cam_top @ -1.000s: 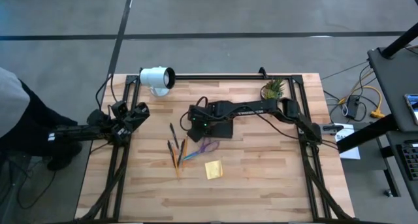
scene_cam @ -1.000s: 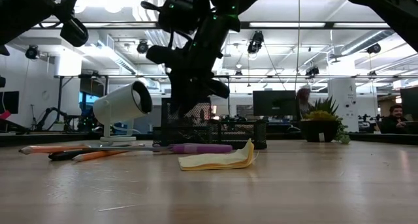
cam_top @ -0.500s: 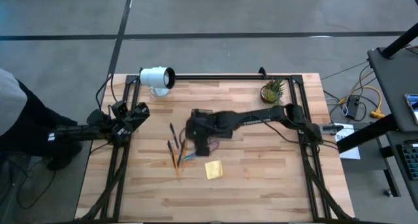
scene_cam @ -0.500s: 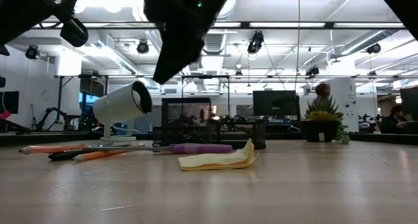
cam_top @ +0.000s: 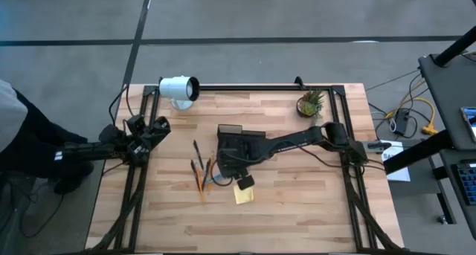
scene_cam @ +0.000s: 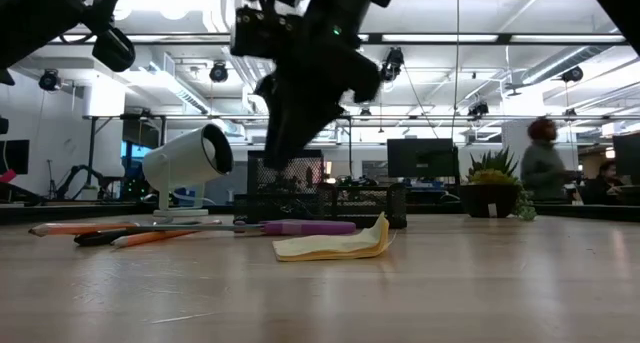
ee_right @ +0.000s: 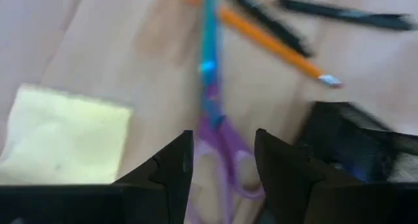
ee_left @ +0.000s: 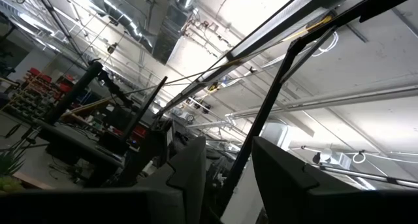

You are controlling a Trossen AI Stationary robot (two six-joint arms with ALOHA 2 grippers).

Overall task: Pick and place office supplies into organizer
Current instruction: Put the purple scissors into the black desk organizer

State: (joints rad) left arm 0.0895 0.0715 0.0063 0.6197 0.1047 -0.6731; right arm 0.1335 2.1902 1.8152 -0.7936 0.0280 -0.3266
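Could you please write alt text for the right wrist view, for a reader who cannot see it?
The right pincer, open and empty, hangs over purple scissors on the wooden table. A yellow sticky pad lies beside the scissors, with an orange pencil and two dark pens beyond, and the dark organizer at the edge.

Purple-handled scissors point(ee_right: 221, 140), yellow sticky-note pad point(ee_right: 65, 129), orange pencil point(ee_right: 274, 44), dark organizer point(ee_right: 362, 142), pale wood table point(cam_top: 297, 203)

The wooden table point(cam_top: 297, 203) carries pencils point(cam_top: 199, 169), scissors point(ee_right: 222, 142) and a yellow pad point(ee_right: 62, 136). Scissors lie straight ahead of the right jaws, pad beside them. Organizer point(cam_top: 229, 130), lamp point(cam_top: 178, 89) and plant point(cam_top: 310, 102) stand farther back
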